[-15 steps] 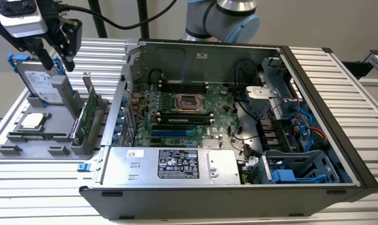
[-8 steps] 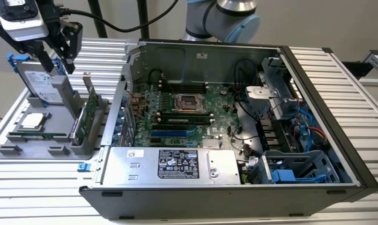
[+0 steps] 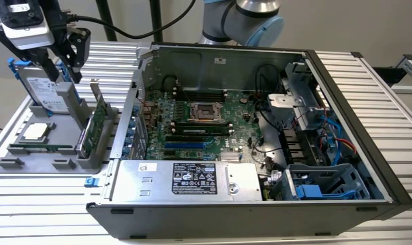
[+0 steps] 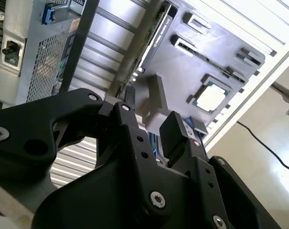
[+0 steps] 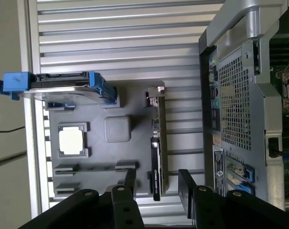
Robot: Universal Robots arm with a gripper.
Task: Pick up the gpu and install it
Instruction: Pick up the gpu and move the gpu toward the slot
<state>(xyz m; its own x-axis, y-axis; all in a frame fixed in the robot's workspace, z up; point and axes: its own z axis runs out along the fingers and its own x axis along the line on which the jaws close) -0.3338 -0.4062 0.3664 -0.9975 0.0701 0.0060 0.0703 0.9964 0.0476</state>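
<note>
The gpu (image 3: 99, 127) stands on its edge in a slot of the grey holder (image 3: 28, 166) at the exterior view's left, its silver bracket end pointing up at the far side. In the first wrist view the gpu (image 5: 156, 152) shows as a thin dark edge, and in the second wrist view the gpu (image 4: 155, 36) shows its black face. My gripper (image 3: 65, 71) hangs above the holder, over the card, apart from the hard drive. Both wrist views show the gripper (image 5: 158, 183) (image 4: 151, 119) open with nothing between its fingers.
A silver hard drive (image 3: 48, 92) with blue rails and a processor chip (image 3: 35, 131) also sit in the holder. The open computer case (image 3: 260, 127) lies to the exterior view's right, motherboard exposed, its metal wall close beside the gpu. The table is ribbed aluminium.
</note>
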